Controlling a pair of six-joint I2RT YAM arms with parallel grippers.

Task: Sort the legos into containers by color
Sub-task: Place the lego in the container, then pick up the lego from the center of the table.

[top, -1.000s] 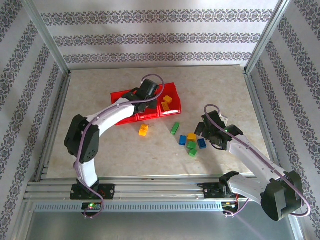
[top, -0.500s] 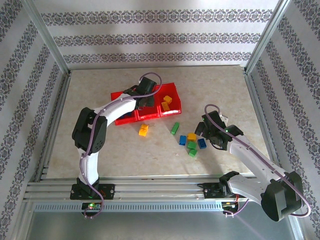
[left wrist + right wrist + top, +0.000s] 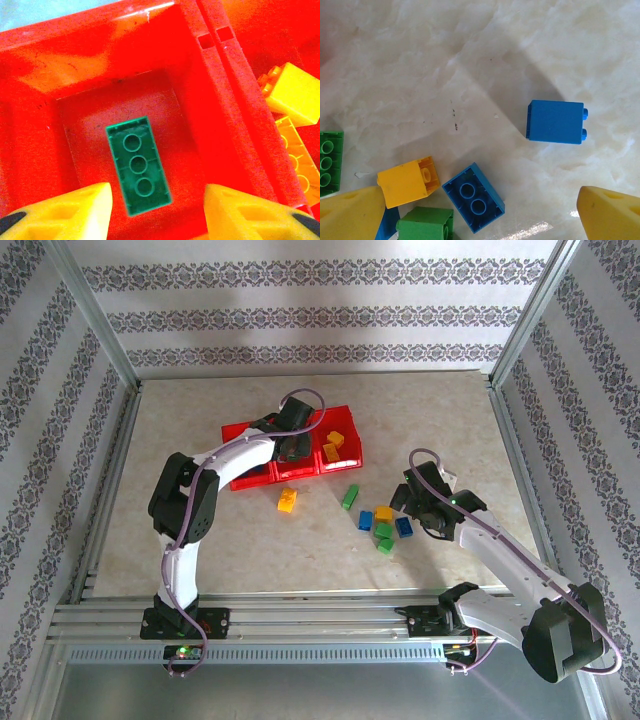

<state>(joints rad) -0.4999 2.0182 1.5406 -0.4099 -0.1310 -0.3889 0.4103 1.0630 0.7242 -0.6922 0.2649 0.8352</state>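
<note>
MIDDLE BIN, GREEN IN: We look down past the left claw (image 3: 157, 212) into the middle bin (image 3: 100, 75) of the red tray (image 3: 235, 432). The claw's yellow fingers (image 3: 75, 212) are parted and grasp nothing. A green brick (image 3: 138, 165) lies hollow side up on the bin floor, just beyond the fingertips and between them. We cannot tell whether the nearer tip touches it. Across the divider, in the right bin (image 3: 350, 425), two yellow bricks (image 3: 295, 95) rest close together.

On the table (image 3: 200, 530), an orange brick (image 3: 287, 500) sits just beside the tray's near wall. A second green brick (image 3: 349, 497) lies a little to its right.

Farther right, the right claw (image 3: 481, 212) hangs over a loose cluster, its jaws spread wide and empty. From its wrist we see a blue brick (image 3: 555, 121) on its side, apart from the others. An upturned blue brick (image 3: 472, 197) lies between the fingers. A yellow brick (image 3: 407, 181) sits just beside it, corner to corner. A green one (image 3: 425, 225) lies below that pair at the frame's bottom edge, and another green (image 3: 330, 162) is cut by the left edge.
</note>
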